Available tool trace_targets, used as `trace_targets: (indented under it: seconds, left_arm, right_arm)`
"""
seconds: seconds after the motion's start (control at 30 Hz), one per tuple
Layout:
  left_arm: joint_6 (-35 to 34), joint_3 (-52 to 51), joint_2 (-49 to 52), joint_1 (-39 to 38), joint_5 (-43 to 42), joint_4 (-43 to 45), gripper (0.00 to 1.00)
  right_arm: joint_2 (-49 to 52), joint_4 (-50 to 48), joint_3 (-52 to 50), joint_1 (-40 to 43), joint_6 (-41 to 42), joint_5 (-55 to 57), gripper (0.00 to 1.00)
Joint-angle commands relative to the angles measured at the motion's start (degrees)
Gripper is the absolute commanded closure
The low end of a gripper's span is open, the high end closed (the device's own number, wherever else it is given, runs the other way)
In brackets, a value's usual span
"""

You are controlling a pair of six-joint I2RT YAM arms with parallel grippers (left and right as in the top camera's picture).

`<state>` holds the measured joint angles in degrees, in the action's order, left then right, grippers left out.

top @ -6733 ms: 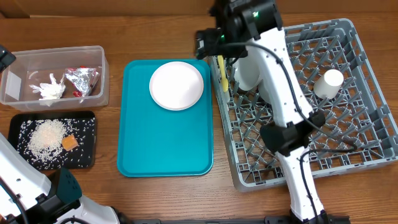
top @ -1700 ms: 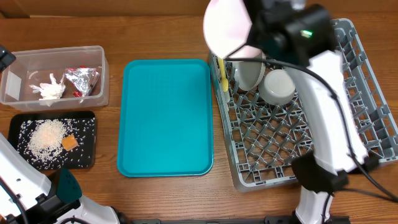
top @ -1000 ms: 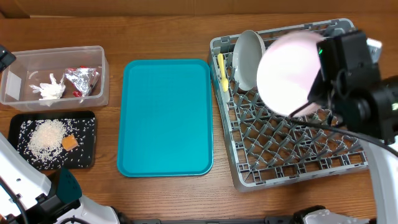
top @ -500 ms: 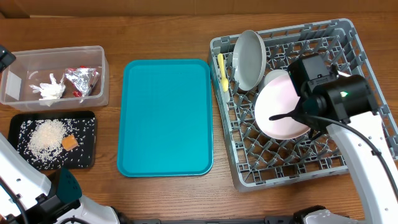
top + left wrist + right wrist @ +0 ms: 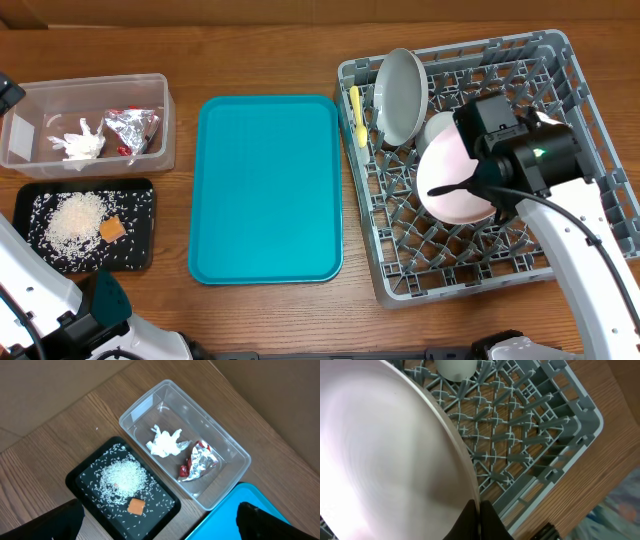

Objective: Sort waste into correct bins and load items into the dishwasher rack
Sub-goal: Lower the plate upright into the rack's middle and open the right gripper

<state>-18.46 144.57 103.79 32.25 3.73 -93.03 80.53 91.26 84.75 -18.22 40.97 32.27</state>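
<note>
Tub: one clear tub at the far left, holding one crumpled napkin, one foil wrapper and one red sachet tucked against the foil.
Black tray: one black tray just in front of the tub, holding one heap of rice and one orange cube at the heap's edge.
Left arm: the left gripper hangs high over both bins, looking down at a slant. Its two fingers stand wide apart with nothing between them.
Middle: one teal tray lies between the bins and the rack.
Rack: one grey rack on the right.
Utensils: one yellow utensil lies along the rack's left edge.
Plates: two. The grey plate stands on edge at the rack's back left. The pink plate is tilted on edge just to its right.
Bowls: one white bowl, partly hidden behind the pink plate.
Right arm: it comes in from the lower right and bends over the rack. The right gripper is clamped on the pink plate's rim, with one finger across its face. Whether the plate rests on the pegs cannot be told.
</note>
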Motion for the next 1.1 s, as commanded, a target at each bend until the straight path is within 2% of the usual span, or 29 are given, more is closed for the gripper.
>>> trace_targets:
  seconds: [0.0,0.3,0.5,0.63,0.8,1.07]
  left_arm:
    - [0.2,-0.2,0.6,0.0,0.7,0.1,0.00]
    - [0.2,-0.2,0.6,0.0,0.7,0.1,0.00]
    - [0.2,-0.2,0.6,0.0,0.7,0.1,0.00]
    - [0.2,-0.2,0.6,0.0,0.7,0.1,0.00]
    - [0.2,-0.2,0.6,0.0,0.7,0.1,0.00]
    - [0.2,-0.2,0.6,0.0,0.7,0.1,0.00]
  right_arm:
    - [-0.4,0.4,0.0,-3.1,0.9,2.0,0.96]
    - [0.2,3.4,-0.1,-12.2,0.9,7.9,0.96]
    - [1.0,4.2,-0.1,-12.5,0.1,12.0,0.96]
    - [2.0,2.3,-0.2,-12.5,-3.6,12.0,0.96]
    - [4.1,0.7,-2.9,-12.5,-4.5,11.8,0.95]
    - [6.3,-2.1,-5.6,-12.5,-7.3,13.2,0.91]
